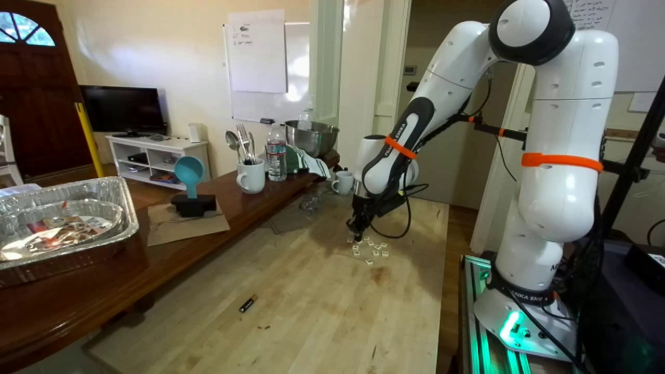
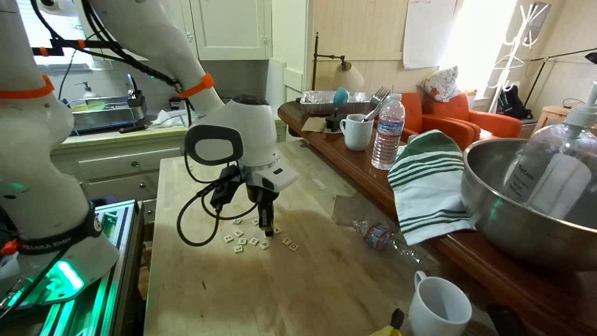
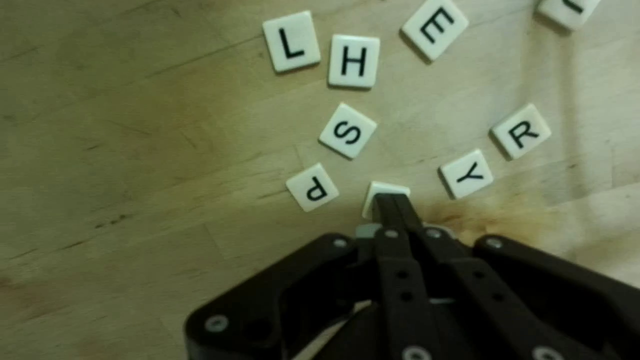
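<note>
Claw (image 3: 391,197) together, nothing seen between its fingers, tips right over a squarish tile (image 3: 381,188) lying on the bench (image 3: 150,125), most of its face hidden; touching or just above, can't tell! In the wrist view, P tile (image 3: 312,187) to its left, Y tile (image 3: 466,174) right.

white tiles (image 3: 347,131) read l, h, e, s, p, y, r; the arm (image 1: 404,127) bears "franka emika".
</note>
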Robot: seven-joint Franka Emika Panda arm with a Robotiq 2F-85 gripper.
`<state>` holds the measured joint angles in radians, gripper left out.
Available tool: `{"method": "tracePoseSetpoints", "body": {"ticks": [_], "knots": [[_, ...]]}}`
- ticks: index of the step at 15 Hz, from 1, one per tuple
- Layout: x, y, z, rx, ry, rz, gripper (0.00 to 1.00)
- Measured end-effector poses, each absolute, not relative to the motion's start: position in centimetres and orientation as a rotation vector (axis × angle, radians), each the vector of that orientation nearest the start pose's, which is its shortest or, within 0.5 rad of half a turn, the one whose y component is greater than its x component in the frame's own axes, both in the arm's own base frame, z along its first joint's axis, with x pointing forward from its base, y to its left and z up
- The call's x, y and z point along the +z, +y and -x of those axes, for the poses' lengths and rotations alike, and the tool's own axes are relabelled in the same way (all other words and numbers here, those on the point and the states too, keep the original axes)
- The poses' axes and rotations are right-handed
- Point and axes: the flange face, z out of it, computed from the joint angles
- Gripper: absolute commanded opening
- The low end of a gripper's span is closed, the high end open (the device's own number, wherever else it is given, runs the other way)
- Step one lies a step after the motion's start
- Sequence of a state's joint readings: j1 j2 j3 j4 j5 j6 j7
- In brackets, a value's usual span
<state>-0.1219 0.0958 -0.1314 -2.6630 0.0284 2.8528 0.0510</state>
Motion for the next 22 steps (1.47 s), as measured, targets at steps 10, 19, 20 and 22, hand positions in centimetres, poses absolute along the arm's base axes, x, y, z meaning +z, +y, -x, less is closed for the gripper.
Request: {"method": "tracePoseSetpoints", "body": {"ticks": [10,19,20,22], "knots": [[21.7,-15.4,-42.4,-0.177,0.912,3.022,0.0],[21.7,-18.5,-41.8,-0.189,1.153,2.912,0.0],[21.7,-18.7,-41.9,-0.193,1.171,2.9,0.0],[21.7,-19.1,-42.3,-0.2,1.2,2.882,0.0]]}}
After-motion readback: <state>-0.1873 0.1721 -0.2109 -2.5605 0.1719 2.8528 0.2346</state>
